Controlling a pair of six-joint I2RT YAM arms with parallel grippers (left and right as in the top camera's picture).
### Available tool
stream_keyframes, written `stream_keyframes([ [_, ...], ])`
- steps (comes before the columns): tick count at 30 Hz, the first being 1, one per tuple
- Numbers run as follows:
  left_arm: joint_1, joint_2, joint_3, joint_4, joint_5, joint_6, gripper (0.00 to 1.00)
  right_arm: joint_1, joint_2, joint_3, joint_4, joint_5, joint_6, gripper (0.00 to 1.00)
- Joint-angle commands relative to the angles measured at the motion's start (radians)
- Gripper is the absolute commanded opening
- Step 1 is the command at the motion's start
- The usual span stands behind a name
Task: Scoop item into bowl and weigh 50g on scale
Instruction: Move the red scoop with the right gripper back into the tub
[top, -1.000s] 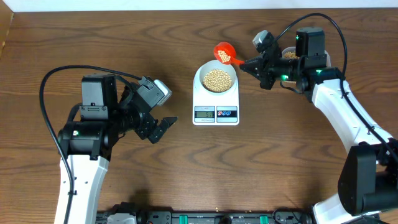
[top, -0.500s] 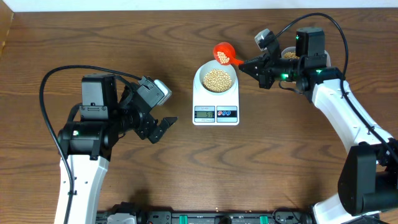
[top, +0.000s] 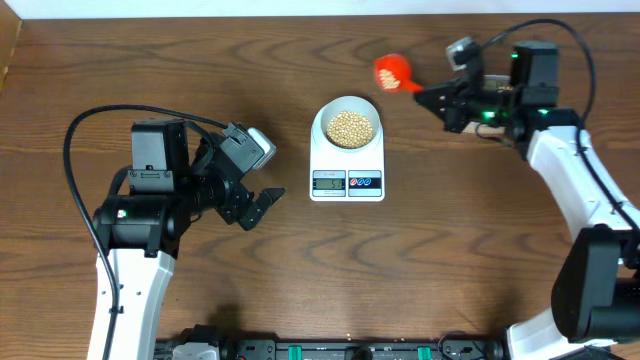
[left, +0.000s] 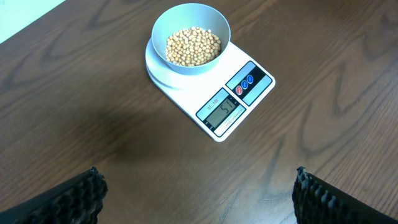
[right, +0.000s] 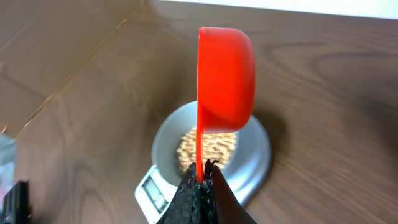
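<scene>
The pale bowl holds tan beans and stands on the white scale at mid-table; the bowl and the scale also show in the left wrist view. My right gripper is shut on the handle of a red scoop, held in the air to the right of the bowl and behind it. In the right wrist view the scoop is tilted on its side above the bowl. My left gripper is open and empty, left of the scale.
A container with beans sits at the far right behind my right arm, mostly hidden. The table's back edge runs close behind the scoop. The scale's display is lit and reads 51.
My right gripper has pulled the red scoop away from the bowl's rim, to the right and slightly back. The left arm has not moved.
</scene>
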Motion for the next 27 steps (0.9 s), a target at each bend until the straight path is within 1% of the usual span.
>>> stream_keyframes([
  [1, 0.005, 0.003, 0.019, 0.000, 0.002, 0.013, 0.98, -0.084, -0.020, 0.011, -0.009, -0.015, 0.011, 0.01],
  [6, 0.005, 0.003, 0.019, 0.000, 0.002, 0.013, 0.98, -0.193, -0.020, 0.011, -0.048, -0.012, 0.010, 0.01],
  [8, 0.005, 0.003, 0.019, 0.000, 0.002, 0.013, 0.98, -0.258, -0.020, 0.011, -0.075, 0.011, 0.005, 0.01],
  [10, 0.005, 0.003, 0.019, 0.000, 0.002, 0.013, 0.98, -0.311, -0.020, 0.011, -0.113, 0.049, -0.037, 0.01],
  [12, 0.005, 0.003, 0.019, 0.000, 0.002, 0.013, 0.98, -0.332, -0.020, 0.011, -0.131, 0.079, -0.072, 0.01],
  [14, 0.005, 0.003, 0.019, 0.000, 0.002, 0.013, 0.98, -0.334, -0.020, 0.011, -0.144, 0.153, -0.121, 0.01],
  [16, 0.005, 0.003, 0.019, 0.000, 0.002, 0.013, 0.98, -0.333, -0.020, 0.012, -0.144, 0.251, -0.126, 0.01],
  [17, 0.005, 0.003, 0.019, 0.000, 0.002, 0.013, 0.98, -0.332, -0.020, 0.012, -0.145, 0.275, -0.129, 0.01],
  [19, 0.005, 0.003, 0.019, 0.000, 0.002, 0.013, 0.98, -0.332, -0.028, 0.012, -0.167, 0.315, -0.179, 0.01],
  [25, 0.005, 0.003, 0.019, 0.000, 0.002, 0.013, 0.98, -0.330, -0.088, 0.012, -0.183, 0.435, -0.216, 0.01],
  [27, 0.005, 0.003, 0.019, 0.000, 0.002, 0.013, 0.98, -0.296, -0.099, 0.012, -0.193, 0.512, -0.263, 0.01],
])
